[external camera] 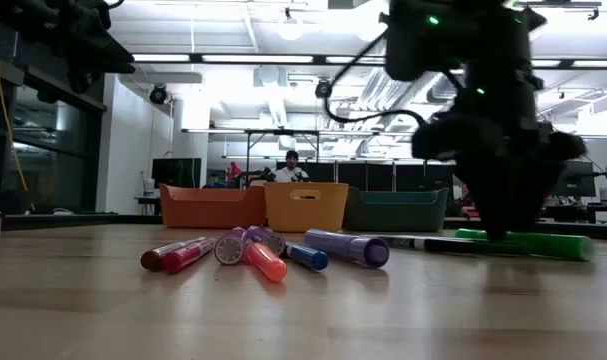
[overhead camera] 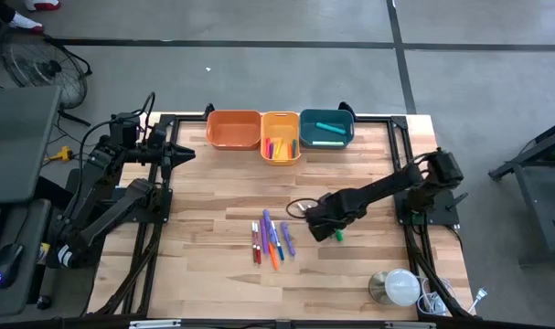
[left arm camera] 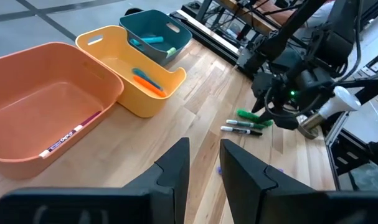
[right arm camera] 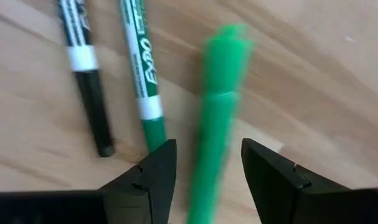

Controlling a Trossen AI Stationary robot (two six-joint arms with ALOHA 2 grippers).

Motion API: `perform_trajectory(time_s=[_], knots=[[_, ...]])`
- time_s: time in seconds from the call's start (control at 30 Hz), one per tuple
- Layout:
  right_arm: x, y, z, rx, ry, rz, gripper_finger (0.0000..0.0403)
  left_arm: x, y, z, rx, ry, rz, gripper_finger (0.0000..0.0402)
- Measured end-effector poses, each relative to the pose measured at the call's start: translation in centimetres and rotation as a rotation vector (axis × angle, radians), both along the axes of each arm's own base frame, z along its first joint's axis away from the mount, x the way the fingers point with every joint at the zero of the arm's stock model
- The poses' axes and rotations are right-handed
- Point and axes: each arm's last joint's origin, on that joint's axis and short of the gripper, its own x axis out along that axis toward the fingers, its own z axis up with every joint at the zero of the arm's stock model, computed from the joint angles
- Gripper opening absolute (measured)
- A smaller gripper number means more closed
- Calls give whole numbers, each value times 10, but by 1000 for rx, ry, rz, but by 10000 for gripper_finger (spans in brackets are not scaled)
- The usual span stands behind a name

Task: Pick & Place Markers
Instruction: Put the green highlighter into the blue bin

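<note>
Several markers (overhead camera: 272, 239) in red, orange, purple and blue lie side by side on the wooden table, near its middle front; the low view shows the same markers (external camera: 263, 255). To their right lies a thick green marker (right arm camera: 223, 81), flat on the wood. My right gripper (right arm camera: 207, 162) points down over it, open, one finger on either side and gaps showing. Two thin pens (right arm camera: 139, 62) lie beside it. My left gripper (left arm camera: 204, 165) waits at the far left by the bins, a narrow gap between its fingers and nothing in it.
An orange bin (overhead camera: 233, 130), a yellow bin (overhead camera: 280, 137) and a teal bin (overhead camera: 326, 128) stand in a row at the far edge, each with pens inside. A silver and white object (overhead camera: 396, 286) sits at the near right corner. A dark cable (overhead camera: 300, 205) loops behind my right gripper.
</note>
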Motion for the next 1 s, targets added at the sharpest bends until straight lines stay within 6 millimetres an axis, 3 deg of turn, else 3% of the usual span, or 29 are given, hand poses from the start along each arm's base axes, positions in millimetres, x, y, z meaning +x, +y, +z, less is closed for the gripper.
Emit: perform_trajectory(time_s=[0.3,0.73,1.0], knots=[[-33,-6,-16,28,-53,-4,131,0,0,0,2,5,9,88],[-32,-6,-18,12,-76,72,84,0,0,0,-6,4,12,88],[-32,-6,-18,12,-77,83,77,0,0,0,-6,4,12,88]])
